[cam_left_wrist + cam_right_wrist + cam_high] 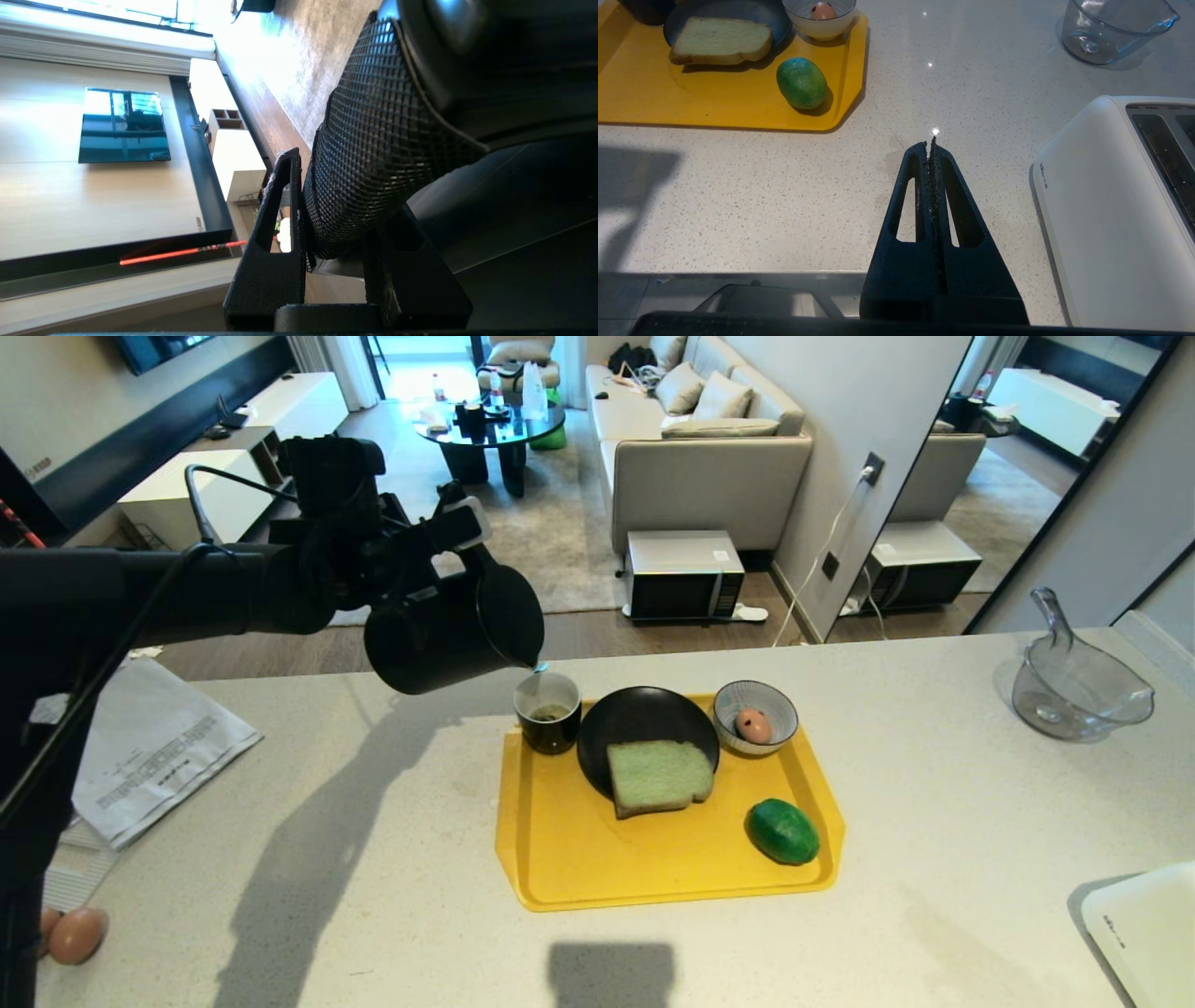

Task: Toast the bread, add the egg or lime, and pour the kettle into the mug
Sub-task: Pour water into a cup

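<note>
My left gripper [439, 537] is shut on the textured loop handle [373, 140] of the black kettle [448, 630]. I hold the kettle tipped to the right, above the counter. Its spout is just over the small black mug [548, 711], and a thin trickle shows at the spout tip. The mug stands at the back left of the yellow tray [579, 859]. The pale green bread [658, 777] lies on a black plate [644, 719]. An egg [752, 725] sits in a patterned bowl. The lime [782, 831] rests at the tray's right. My right gripper [930, 142] is shut and empty above the counter.
A white toaster [1111, 210] stands at the counter's near right corner. A clear glass jug [1074, 695] is at the back right. Papers [149, 747] and a brown egg [75, 933] lie at the left. Beyond the counter edge is a living room.
</note>
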`<state>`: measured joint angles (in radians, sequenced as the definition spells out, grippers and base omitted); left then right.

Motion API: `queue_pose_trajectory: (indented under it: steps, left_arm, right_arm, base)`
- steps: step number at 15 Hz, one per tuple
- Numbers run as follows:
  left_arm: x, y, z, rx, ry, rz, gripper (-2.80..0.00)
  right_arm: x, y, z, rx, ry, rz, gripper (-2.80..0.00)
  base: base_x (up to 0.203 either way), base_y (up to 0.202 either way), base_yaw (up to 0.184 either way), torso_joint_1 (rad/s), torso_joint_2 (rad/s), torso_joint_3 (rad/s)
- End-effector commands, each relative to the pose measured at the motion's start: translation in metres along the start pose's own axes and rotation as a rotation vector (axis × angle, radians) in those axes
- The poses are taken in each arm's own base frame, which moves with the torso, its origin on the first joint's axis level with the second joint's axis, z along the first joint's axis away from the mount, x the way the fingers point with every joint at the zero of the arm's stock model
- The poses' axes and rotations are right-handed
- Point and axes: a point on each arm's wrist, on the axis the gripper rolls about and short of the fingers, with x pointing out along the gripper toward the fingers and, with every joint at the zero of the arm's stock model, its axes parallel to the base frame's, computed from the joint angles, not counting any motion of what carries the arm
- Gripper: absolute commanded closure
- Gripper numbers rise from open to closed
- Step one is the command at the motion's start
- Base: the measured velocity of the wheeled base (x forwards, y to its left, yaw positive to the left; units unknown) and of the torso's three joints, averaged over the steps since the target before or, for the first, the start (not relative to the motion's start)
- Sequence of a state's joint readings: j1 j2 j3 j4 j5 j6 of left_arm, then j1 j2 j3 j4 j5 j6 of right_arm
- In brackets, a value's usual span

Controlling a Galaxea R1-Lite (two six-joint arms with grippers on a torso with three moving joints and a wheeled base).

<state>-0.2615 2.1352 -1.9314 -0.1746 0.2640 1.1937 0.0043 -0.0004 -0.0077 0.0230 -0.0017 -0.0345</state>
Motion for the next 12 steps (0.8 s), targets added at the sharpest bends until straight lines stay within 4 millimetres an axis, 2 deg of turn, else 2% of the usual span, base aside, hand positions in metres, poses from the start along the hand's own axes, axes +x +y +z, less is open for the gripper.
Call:
queue_pose_trajectory:
  steps: [1, 8, 12]
  left_arm:
    - [0.001, -0.003, 0.001, 0.012, 0.008, -0.001, 0.0]
    - [0.006, -0.01, 0.001, 0.06, 0.017, 0.0, 0.0]
    - [0.008, -0.02, 0.008, 0.079, 0.013, -0.016, 0.0]
  right_arm:
    - [0.0, 0.0, 0.0, -0.001, 0.0, 0.001, 0.0]
    - [0.0, 0.0, 0.0, -0.001, 0.0, 0.001, 0.0]
    - [0.0, 0.0, 0.0, -0.001, 0.0, 0.001, 0.0]
  base:
    - [0.0, 0.0, 0.0, 0.0, 0.0, 0.0]
    - [0.0, 0.0, 0.0, 0.0, 0.0, 0.0]
    - [0.0, 0.0, 0.0, 0.0, 0.0, 0.0]
